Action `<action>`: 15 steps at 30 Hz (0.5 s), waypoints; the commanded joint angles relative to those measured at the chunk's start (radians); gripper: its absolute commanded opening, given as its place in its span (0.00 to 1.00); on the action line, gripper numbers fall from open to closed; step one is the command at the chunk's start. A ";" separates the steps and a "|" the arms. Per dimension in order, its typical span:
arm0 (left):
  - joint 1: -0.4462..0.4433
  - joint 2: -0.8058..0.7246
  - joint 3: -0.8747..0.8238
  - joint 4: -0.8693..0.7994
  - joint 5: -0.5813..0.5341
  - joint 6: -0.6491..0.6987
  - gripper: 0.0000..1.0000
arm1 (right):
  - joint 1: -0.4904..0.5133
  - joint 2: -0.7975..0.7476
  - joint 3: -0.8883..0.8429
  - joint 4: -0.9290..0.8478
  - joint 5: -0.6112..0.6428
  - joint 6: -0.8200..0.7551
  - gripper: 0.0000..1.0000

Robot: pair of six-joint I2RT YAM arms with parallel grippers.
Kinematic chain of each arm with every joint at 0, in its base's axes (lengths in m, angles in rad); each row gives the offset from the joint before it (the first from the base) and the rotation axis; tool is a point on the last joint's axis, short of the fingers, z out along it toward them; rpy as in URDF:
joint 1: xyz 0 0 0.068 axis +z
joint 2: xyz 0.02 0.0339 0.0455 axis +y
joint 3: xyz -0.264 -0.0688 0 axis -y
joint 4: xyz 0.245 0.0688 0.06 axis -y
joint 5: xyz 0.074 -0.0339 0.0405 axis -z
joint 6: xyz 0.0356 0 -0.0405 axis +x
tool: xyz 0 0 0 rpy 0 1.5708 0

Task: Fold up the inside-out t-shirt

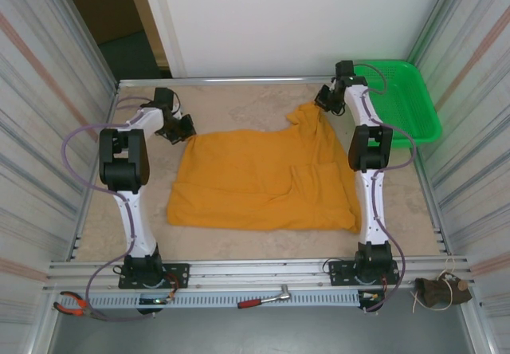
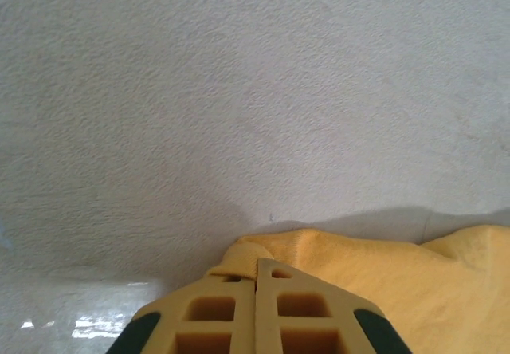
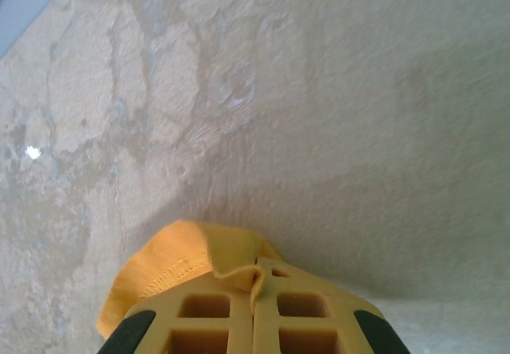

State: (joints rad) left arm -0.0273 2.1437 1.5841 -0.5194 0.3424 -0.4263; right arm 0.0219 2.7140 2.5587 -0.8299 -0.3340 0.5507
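Pliers (image 1: 76, 306) with orange grips and a red-handled ratchet (image 1: 267, 298) lie on a slotted metal rail along the table's (image 1: 239, 99) near edge. From above, the left gripper (image 1: 182, 128) sits toward the table's far left, at one corner of the shirt (image 1: 255, 182). Its wrist view adds detail: tan lattice fingers (image 2: 231, 286) are pressed together, with a fold of the shirt (image 2: 382, 266) nipped at their tips.

The top view gives the whole outline. The shirt is soft and orange-yellow and lies mid-table as a rough rectangle. It is flat and smooth on its left, creased on its right, and drawn up to a peak toward the table's far right. The right gripper (image 1: 323, 99) holds it at that peak. Close up, its fingers (image 3: 303, 286) are closed flat on a hemmed edge of the shirt (image 3: 171, 258), with the stitch line plain to see. That view also shows the tabletop as beige, mottled and finely pebbled. A green mesh basket (image 1: 414, 107) sits at the table's far right corner.
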 commanded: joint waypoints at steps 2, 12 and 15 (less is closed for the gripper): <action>0.000 -0.042 0.020 0.040 0.019 -0.003 0.00 | -0.029 -0.127 0.025 0.014 -0.068 0.026 0.00; 0.012 -0.236 -0.168 0.187 0.016 -0.055 0.00 | -0.033 -0.416 -0.250 0.099 -0.100 0.007 0.00; 0.012 -0.281 -0.234 0.246 0.026 -0.069 0.00 | -0.032 -0.509 -0.377 0.149 -0.101 0.006 0.00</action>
State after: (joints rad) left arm -0.0250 1.9106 1.4010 -0.3481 0.3496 -0.4698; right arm -0.0132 2.2848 2.2646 -0.7403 -0.4171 0.5652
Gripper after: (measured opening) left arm 0.059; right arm 0.051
